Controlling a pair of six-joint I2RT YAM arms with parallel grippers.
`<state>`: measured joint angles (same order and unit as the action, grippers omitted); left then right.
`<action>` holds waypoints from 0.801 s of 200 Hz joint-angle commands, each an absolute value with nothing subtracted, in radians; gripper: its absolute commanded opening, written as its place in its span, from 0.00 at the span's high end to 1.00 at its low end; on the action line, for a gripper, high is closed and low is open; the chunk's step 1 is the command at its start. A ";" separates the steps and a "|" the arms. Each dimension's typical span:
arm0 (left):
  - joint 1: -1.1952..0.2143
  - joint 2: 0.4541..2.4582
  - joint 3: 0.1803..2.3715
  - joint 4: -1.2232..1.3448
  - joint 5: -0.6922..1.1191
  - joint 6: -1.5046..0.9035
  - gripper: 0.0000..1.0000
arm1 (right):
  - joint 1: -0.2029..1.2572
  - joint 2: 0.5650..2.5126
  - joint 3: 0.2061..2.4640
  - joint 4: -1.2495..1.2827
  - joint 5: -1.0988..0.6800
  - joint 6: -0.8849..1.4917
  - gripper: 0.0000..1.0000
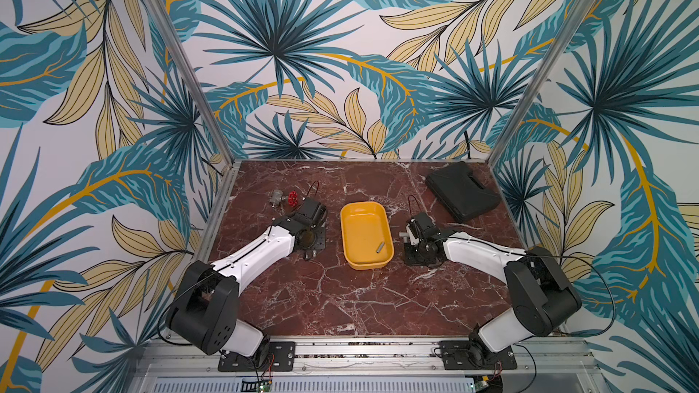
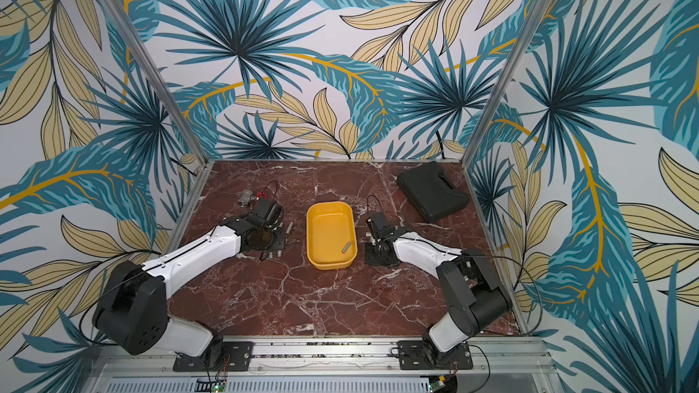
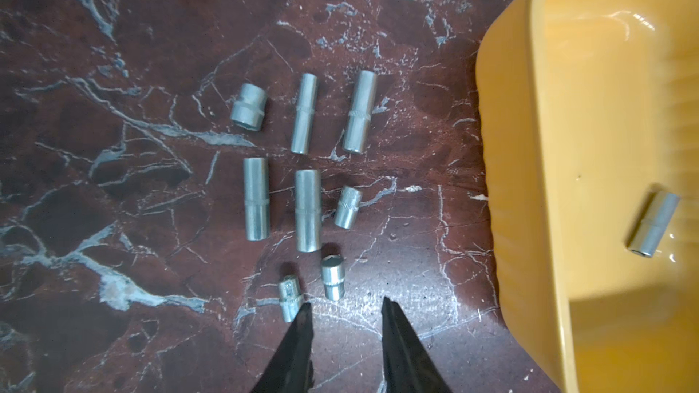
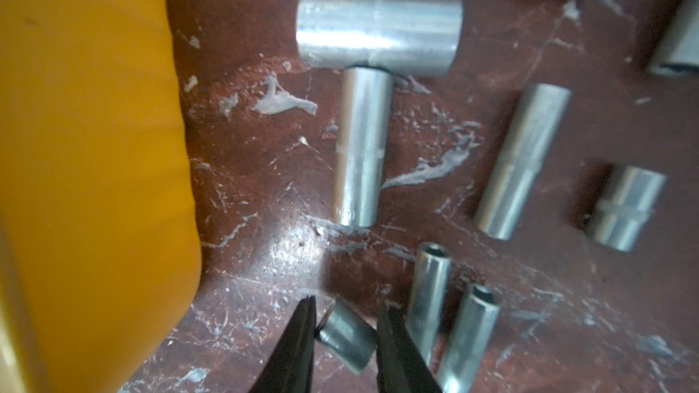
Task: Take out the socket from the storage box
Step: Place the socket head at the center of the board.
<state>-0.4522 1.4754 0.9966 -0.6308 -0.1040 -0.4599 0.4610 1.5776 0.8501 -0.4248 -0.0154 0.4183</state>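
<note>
The yellow storage box (image 1: 362, 204) (image 2: 328, 204) stands mid-table between the two arms, and one long silver socket (image 1: 380, 247) (image 2: 346, 247) (image 3: 653, 224) lies in its near right corner. To the right of the box (image 4: 94, 145), my right gripper (image 4: 346, 304) hangs low over the table. A short socket (image 4: 348, 334) sits tilted between its fingers, which stand slightly apart; it looks loose. On the other side of the box (image 3: 529, 145), my left gripper (image 3: 346, 306) is open over the table with nothing between its fingers.
Several sockets (image 3: 306, 209) lie in rows on the marble left of the box, and several more (image 4: 363, 153) lie on its right. A black hard case (image 1: 463, 190) is at the back right. A metal valve with a red handle (image 1: 281, 198) is at the back left.
</note>
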 commanded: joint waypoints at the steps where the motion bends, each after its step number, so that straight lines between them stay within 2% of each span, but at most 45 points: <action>1: -0.454 1.482 1.062 -0.645 -0.098 -0.439 0.65 | 0.465 1.598 0.868 -0.449 -0.006 0.409 0.71; 62: -0.457 1.495 1.071 -0.644 -0.094 -0.436 0.65 | 0.466 1.604 0.890 -0.471 0.001 0.402 0.67; 160: -0.486 1.526 1.128 -0.659 -0.090 -0.414 0.65 | 0.466 1.555 0.943 -0.532 0.017 0.394 0.67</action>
<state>-0.4698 1.5120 1.0584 -0.6464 -0.0891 -0.4339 0.4610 1.5818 0.9096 -0.4831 0.0010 0.4107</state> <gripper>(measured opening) 0.345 0.334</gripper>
